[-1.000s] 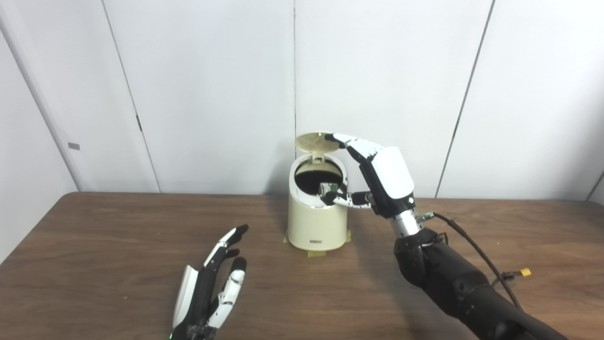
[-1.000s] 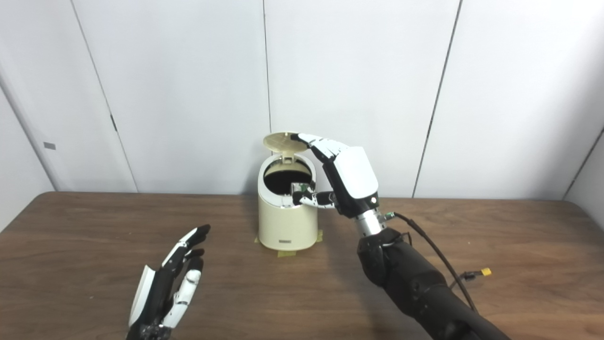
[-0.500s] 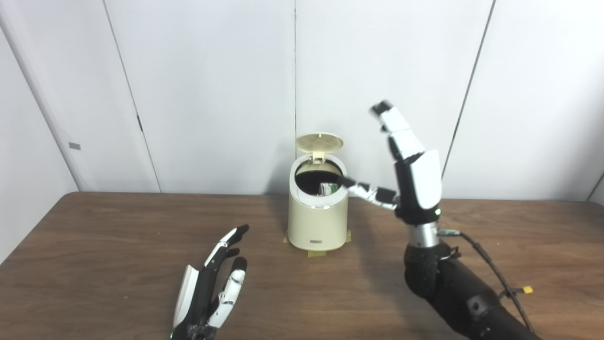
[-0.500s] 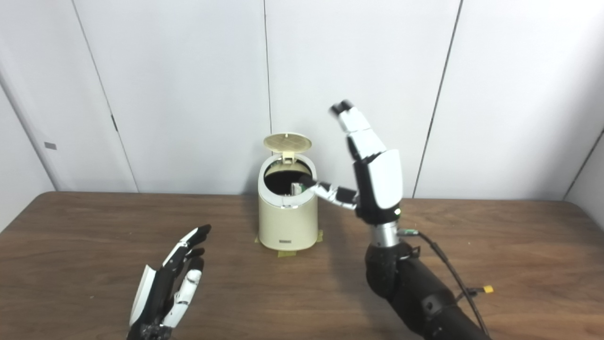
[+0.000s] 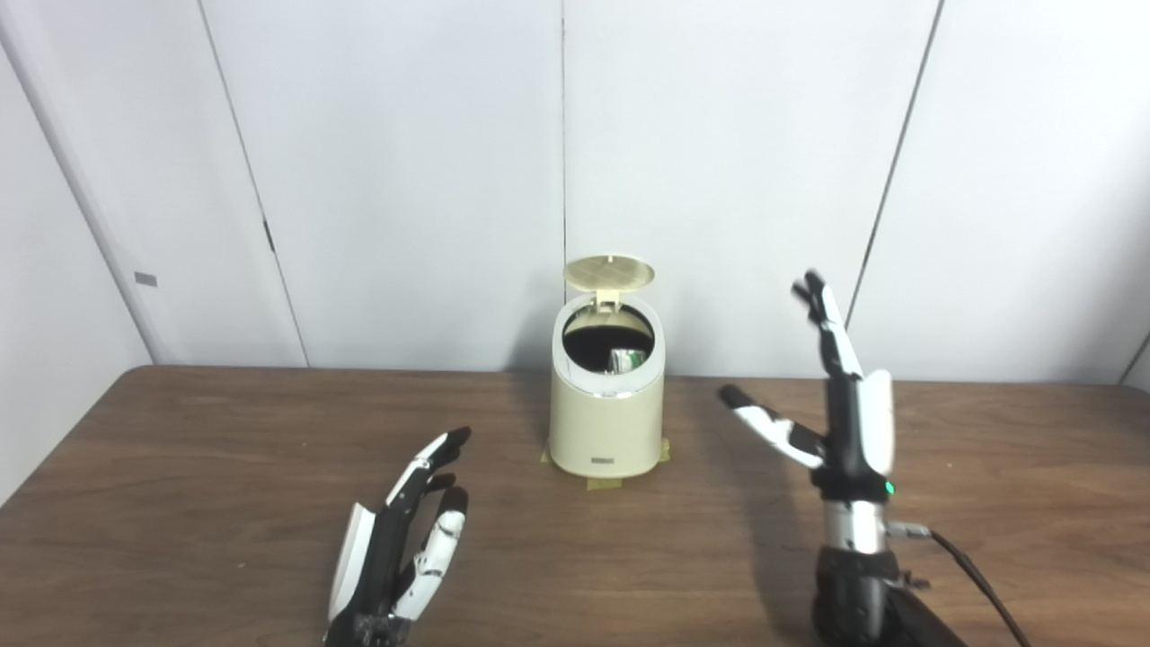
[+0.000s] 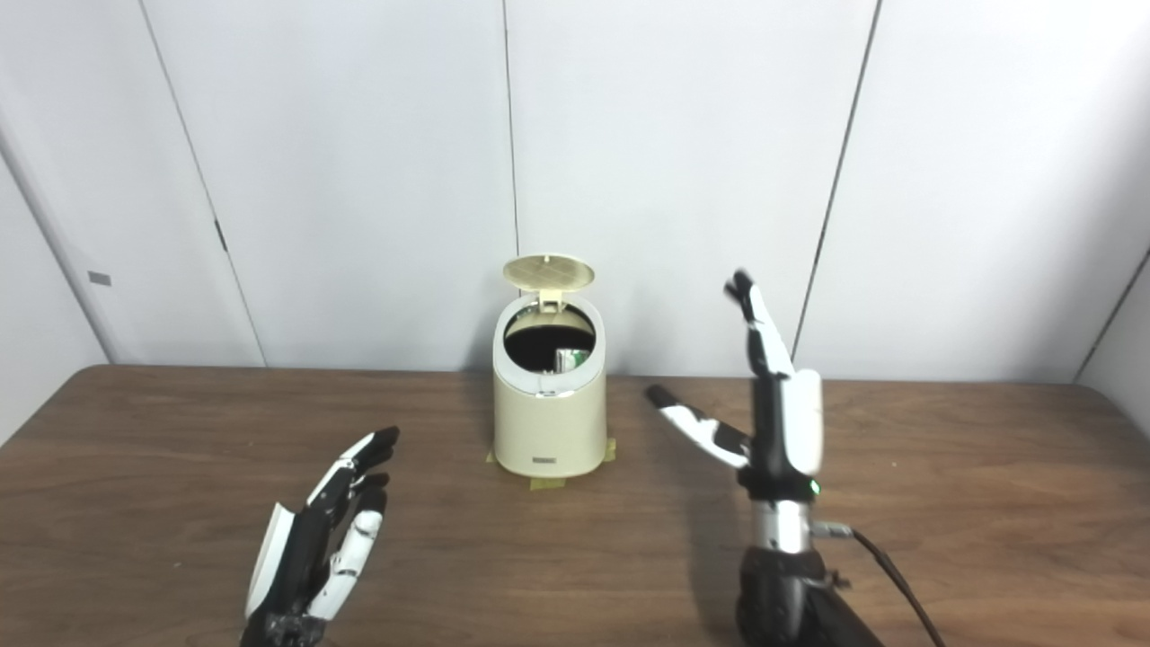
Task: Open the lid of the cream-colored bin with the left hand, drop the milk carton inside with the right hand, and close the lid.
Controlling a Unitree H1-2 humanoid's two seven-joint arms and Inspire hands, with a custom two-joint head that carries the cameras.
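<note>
Milk carton (image 5: 625,360) sits inside the cream-colored bin (image 5: 605,422) at 12 o'clock on the counter (image 5: 180,467); lid (image 5: 608,271) raised. Left robot hand (image 5: 395,548), 7 o'clock, fingers partly curled, empty. Right robot hand (image 5: 844,422), 4 o'clock, fingers spread, empty.

- The left hand (image 5: 395,548) is held above the table at the near edge, palm facing right, fingers (image 5: 431,458) partly curled, holding nothing.
- The right hand (image 6: 777,422) stands upright on its wrist, fingers (image 6: 750,310) pointing up, thumb splayed left, empty.
</note>
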